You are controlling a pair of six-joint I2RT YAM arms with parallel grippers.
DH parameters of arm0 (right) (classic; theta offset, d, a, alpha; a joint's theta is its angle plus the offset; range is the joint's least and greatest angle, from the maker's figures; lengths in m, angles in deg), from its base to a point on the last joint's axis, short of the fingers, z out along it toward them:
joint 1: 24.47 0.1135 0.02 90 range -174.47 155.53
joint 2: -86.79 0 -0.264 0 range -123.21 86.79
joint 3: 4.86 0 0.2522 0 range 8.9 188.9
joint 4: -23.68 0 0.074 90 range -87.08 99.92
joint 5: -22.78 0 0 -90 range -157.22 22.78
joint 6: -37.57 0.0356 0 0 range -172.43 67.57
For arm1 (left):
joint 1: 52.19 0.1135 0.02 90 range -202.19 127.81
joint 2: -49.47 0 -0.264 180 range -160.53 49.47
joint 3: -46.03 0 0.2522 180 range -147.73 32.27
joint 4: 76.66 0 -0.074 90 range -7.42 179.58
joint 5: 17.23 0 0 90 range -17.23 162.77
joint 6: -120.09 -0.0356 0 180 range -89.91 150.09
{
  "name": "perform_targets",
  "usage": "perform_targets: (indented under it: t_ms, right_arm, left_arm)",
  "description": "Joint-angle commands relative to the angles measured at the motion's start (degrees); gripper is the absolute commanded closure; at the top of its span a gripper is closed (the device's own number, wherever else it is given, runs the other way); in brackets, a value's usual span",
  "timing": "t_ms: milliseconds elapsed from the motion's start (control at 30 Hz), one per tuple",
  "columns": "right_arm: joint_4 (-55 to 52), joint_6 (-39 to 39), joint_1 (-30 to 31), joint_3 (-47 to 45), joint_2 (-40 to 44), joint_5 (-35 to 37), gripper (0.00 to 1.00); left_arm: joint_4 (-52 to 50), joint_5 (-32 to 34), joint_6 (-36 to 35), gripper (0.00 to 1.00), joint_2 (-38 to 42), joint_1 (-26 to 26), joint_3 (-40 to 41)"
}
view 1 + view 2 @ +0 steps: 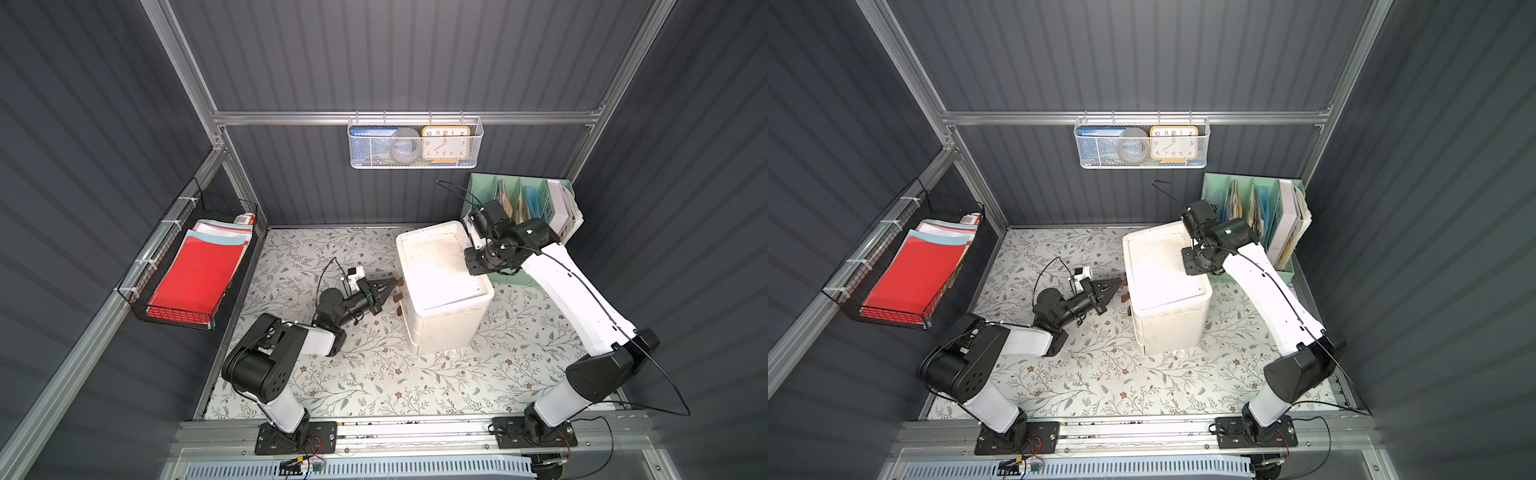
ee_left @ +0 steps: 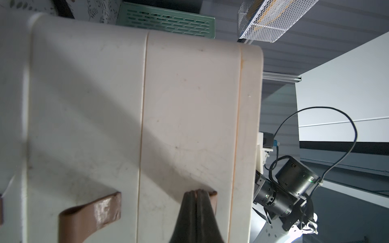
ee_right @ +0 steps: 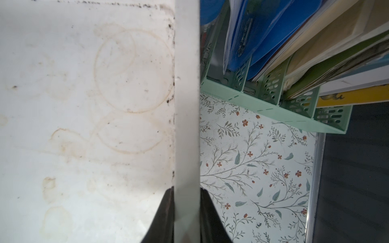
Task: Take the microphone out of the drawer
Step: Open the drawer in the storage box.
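1. Pinched the brown tab [image 2: 213, 197] of the top drawer [image 2: 189, 115] with the left jaws.
2. Clamped the rim [image 3: 186, 105] of the white chest [image 1: 444, 328] with the right jaws.
3. Saw no microphone; likely hidden inside.
4. Needed next: a straight pull to open.

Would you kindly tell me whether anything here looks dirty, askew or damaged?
The white plastic drawer cabinet has brownish ring stains and dark specks on its top, beside the rim the right hand clamps. It stands turned askew to the edges of the floral tabletop. Nothing looks spilled or broken.
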Motion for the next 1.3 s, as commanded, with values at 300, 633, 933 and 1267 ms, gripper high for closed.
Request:
perform_targets:
  t_ms: [300,633,933,1267]
  right_arm:
    - [-5.4,-0.4,-2.9,5.7,0.9,13.9,1.0]
    - [-6.1,-0.1,-4.5,5.4,2.3,14.9,1.0]
    - [-5.1,0.3,-5.1,3.3,2.8,13.6,1.0]
    - [-4.1,0.3,-5.3,1.7,3.0,12.6,1.0]
  left_arm:
    - [-23.0,-3.7,-16.4,1.0,12.5,8.9,2.0]
    - [-32.4,-3.0,-21.1,1.0,17.1,13.1,2.2]
    - [-50.1,0.5,-31.4,1.0,25.6,16.3,-1.7]
    - [-57.9,5.2,-33.3,1.0,30.9,19.0,-1.5]
